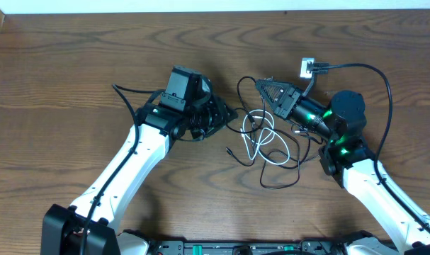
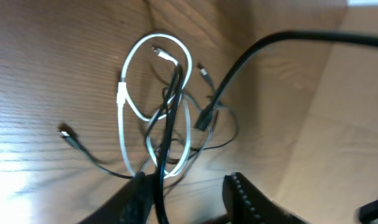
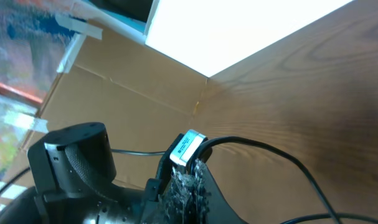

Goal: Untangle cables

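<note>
**Item:** at least three cords, one white and the others black, tangled, mid-bench.
- The white cord [image 1: 261,146] is folded in long loops.
- A black cord [image 1: 282,183] is threaded through those loops and trails in a wide loop toward the near edge.
- Small plug ends lie loose around the knot.
- The white cord rests on the wooden bench [image 1: 73,85], between the two hands; a black cord rises toward the right hand.

**Left hand** [image 2: 189,186]: jaws partly apart, nothing clamped. A black strand runs down beside one finger [image 2: 139,193]; whether it touches cannot be told.

**Right hand** [image 1: 261,83]: closed, with its tip at the far side of the tangle. Whether a thin strand is pinched cannot be told.

**Risks:**
- A pull on a black strand would likely drag the white loops along and tighten the crossing rather than free it.
- Closing on all the cords at once would shift the knot whole.
- A plug end may snag in a loop.

**Surroundings:**
- A thick arm wire [image 1: 376,74] with a white label [image 1: 307,67] arcs beside the right hand, near the cords, and could be caught up with them.
- A cardboard sheet [image 3: 114,99] stands beyond the bench edge.
- Both hands crowd the knot, leaving little room to spread it.
</note>
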{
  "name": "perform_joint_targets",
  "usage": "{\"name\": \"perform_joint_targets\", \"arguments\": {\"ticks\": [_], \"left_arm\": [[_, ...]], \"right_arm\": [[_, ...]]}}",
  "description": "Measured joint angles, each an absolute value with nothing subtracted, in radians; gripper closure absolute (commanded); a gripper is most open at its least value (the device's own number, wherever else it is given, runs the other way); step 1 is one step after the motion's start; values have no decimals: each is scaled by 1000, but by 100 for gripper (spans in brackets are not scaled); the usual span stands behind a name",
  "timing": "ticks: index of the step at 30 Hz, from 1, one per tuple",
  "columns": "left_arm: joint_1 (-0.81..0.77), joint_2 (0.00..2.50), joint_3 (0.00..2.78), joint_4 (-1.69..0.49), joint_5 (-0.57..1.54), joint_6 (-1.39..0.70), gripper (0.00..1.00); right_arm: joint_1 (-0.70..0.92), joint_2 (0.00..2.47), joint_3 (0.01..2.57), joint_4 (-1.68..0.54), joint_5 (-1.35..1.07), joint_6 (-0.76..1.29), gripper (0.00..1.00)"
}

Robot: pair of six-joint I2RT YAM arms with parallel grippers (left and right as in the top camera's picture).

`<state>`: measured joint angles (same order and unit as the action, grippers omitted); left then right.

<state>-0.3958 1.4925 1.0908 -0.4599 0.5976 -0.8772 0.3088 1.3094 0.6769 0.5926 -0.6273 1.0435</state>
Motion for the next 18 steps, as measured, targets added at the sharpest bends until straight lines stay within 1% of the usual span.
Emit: {"name": "perform_joint_targets", "arguments": {"ticks": [5, 11, 13, 14, 16, 18], "left_arm": [[-396, 1493, 1091, -458, 619, -945, 67], [-396, 1493, 1091, -458, 666, -974, 67], [-396, 1493, 1091, -457, 676, -976, 68], [-396, 1493, 1091, -456, 679, -977, 69], [-396, 1493, 1091, -456, 681, -976, 75], [-396, 1493, 1091, -456, 682, -966, 85]], "right_arm": [[309, 1309, 677, 593, -627, 1092, 99], [309, 1309, 677, 630, -624, 1110, 99], [309, 1309, 677, 638, -623, 1113, 99], [309, 1309, 677, 640, -623, 1115, 99], [309, 1309, 677, 640, -620, 1115, 99], [309, 1309, 677, 639, -620, 1115, 99]]}}
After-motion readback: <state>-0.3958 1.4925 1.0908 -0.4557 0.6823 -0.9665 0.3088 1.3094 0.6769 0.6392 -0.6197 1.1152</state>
